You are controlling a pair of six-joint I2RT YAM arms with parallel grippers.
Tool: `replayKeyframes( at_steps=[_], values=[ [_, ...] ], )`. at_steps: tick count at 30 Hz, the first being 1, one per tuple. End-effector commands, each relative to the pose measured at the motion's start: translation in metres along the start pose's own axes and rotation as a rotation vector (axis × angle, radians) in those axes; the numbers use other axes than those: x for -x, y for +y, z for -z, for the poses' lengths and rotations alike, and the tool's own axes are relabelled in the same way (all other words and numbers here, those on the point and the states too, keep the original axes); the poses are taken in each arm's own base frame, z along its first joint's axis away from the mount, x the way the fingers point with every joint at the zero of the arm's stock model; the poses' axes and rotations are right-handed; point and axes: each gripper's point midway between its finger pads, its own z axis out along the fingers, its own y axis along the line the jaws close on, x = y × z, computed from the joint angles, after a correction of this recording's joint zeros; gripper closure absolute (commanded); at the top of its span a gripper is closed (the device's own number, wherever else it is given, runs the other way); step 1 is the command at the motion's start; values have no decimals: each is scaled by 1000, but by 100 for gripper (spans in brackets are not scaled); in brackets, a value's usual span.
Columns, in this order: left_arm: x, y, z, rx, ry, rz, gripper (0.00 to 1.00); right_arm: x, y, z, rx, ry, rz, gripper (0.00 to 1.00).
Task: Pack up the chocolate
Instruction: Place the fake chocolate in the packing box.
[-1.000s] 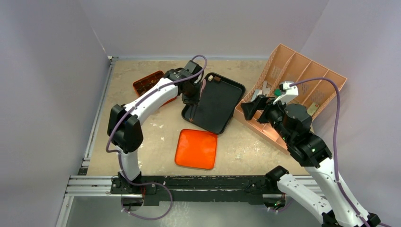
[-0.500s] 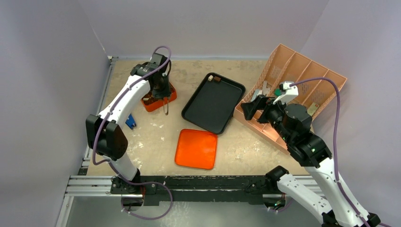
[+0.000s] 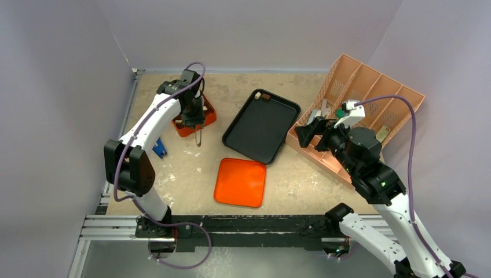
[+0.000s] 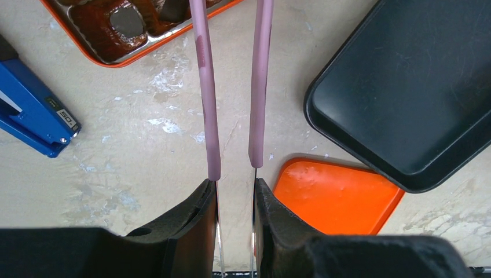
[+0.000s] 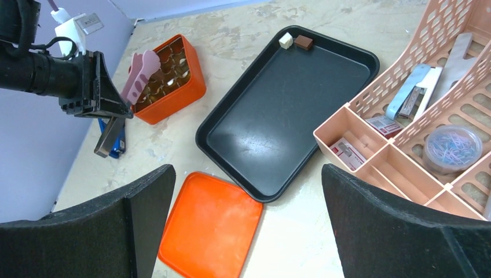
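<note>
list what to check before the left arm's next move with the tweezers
1. left end effector grips pink tweezers: ok
2. tweezer tips over the orange box: ok
3. anything held between the tips: cannot tell
4. black tray emptied: not ok, a cream piece and a brown piece lie in its far corner
5. orange lid off the box: ok
6. right end effector open, apart from the tray: ok

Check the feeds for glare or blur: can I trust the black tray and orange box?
Top external: even light, soft shadows, nothing blurred. Left wrist: sharp, with a bright reflection inside the orange box. Right wrist: a pale sheen on the black tray, but the two chocolate pieces in its far corner read clearly.
</note>
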Motion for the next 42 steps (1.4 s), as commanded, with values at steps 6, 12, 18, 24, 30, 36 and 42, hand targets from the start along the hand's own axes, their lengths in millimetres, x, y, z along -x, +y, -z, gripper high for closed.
replayKeyframes(
  at_steps=[6,12,18,24,30,36,42],
  values=[
    [2,15,-23,2,37,21,85,12,5,5,23,-49,-3,2],
    [-1,16,-37,-12,66,30,84,12,5,4,23,-47,-3,2],
    [-6,15,-49,-33,111,38,79,9,6,1,32,-45,2,2],
    [13,20,-36,1,68,34,69,4,7,-5,40,-28,9,1],
    [38,28,-21,47,14,37,66,-3,7,-10,27,31,41,1],
    [73,20,-16,15,-16,45,65,5,1,-22,-34,49,112,1],
    [95,25,-32,-63,13,153,68,-5,6,-29,-54,154,67,2]
  ],
)
